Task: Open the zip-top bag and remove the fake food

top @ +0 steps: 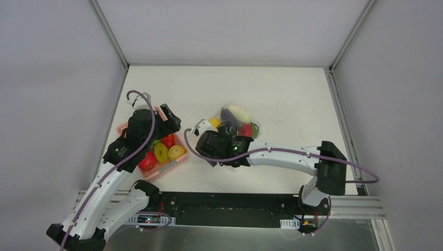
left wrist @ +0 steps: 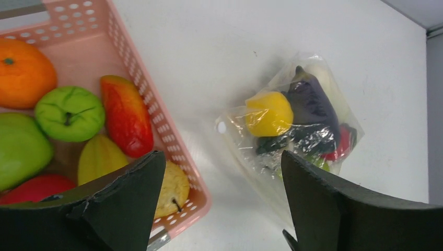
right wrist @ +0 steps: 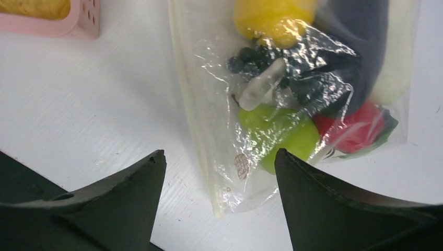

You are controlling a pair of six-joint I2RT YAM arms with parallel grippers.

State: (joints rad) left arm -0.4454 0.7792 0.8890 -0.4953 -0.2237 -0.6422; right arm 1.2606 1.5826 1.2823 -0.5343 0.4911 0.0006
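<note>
The clear crinkly zip-top bag (right wrist: 271, 94) lay just ahead of the right gripper (right wrist: 219, 157), full of fake food. The left gripper (left wrist: 220, 157), farther, gaped too.

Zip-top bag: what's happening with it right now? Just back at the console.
The zip-top bag lies on the table, the fake food inside. The right gripper hangs open over one edge of it, holding nothing. The left gripper is open too, above the gap between pink basket and bag.
</note>
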